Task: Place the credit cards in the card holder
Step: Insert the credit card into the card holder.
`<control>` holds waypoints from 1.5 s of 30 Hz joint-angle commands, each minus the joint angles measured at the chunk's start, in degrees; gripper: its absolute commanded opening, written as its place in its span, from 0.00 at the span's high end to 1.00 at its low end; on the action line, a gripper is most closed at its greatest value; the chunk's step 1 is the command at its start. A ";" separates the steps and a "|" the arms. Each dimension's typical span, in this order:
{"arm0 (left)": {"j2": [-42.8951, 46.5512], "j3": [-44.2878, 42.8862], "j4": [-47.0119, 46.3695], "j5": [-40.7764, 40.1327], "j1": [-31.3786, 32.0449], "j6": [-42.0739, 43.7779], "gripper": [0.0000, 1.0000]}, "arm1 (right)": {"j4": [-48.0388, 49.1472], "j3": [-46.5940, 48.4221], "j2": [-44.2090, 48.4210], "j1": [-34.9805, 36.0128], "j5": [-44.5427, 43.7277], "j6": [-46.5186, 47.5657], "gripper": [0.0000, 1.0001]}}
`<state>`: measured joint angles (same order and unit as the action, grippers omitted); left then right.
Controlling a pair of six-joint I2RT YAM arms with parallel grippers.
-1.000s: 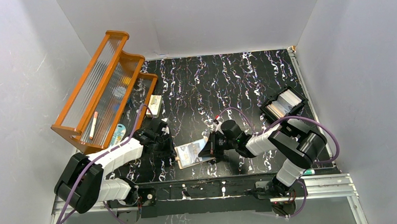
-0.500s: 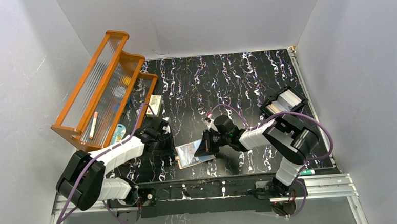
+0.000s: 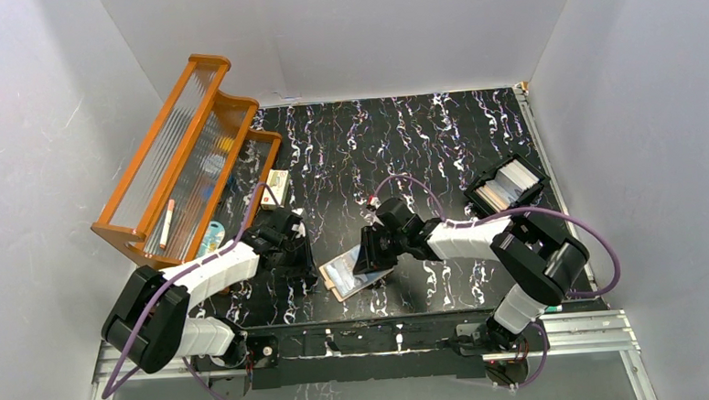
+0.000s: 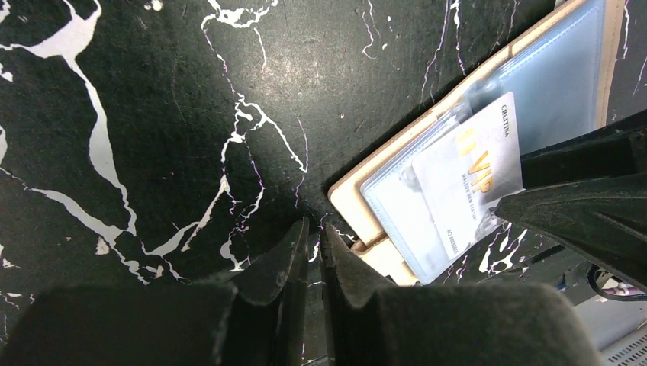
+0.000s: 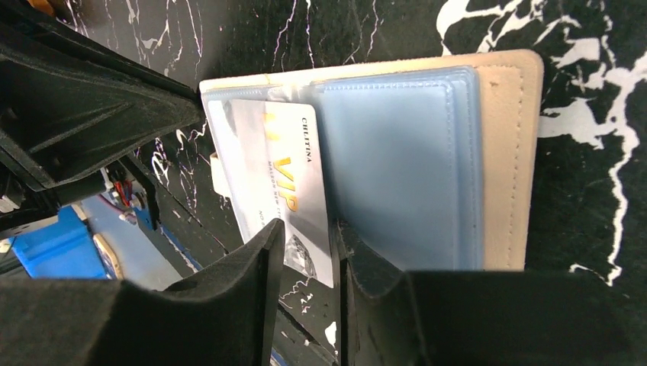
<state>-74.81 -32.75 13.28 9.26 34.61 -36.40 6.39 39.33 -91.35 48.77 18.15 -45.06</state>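
The tan card holder (image 3: 355, 271) lies open on the black marbled table near the front edge, its clear blue pockets (image 5: 397, 160) facing up. A white VIP credit card (image 5: 286, 183) sits partly inside the left pocket, one end sticking out. My right gripper (image 5: 309, 232) is open, its fingers standing either side of that protruding end with a gap showing. My left gripper (image 4: 314, 229) is shut on nothing, its tips on the table just beside the holder's snap tab (image 4: 385, 255). From the left wrist the same card (image 4: 465, 187) shows in the pocket.
An orange wooden rack (image 3: 179, 154) stands at the far left. A black tray (image 3: 506, 185) with more pale cards sits at the right. A small white box (image 3: 278, 187) lies behind the left arm. The table's front rail runs just below the holder.
The right gripper turned but barely shifted; the holder turned with it. Its jaws have parted from the card. The left gripper barely moved.
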 commanded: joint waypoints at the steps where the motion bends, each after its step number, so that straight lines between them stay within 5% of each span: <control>1: -0.62 0.19 -0.21 0.48 0.22 0.42 0.90 | -1.58 2.30 -0.71 0.01 -1.96 1.86 0.62; 26: -2.87 -5.78 2.06 -1.13 0.19 1.72 0.90 | 4.19 11.26 -11.33 7.95 -3.19 -2.54 0.67; 38: 0.16 -7.72 5.70 -2.70 0.19 1.10 0.87 | -2.09 8.22 -1.71 7.98 -9.88 -5.30 0.60; 45: 1.05 -6.79 5.12 -1.33 0.24 0.41 0.87 | -1.73 9.15 -3.87 7.98 -9.51 -6.84 0.63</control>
<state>-75.85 -38.72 17.39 6.48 34.61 -35.57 3.88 47.66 -94.87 56.75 9.72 -50.57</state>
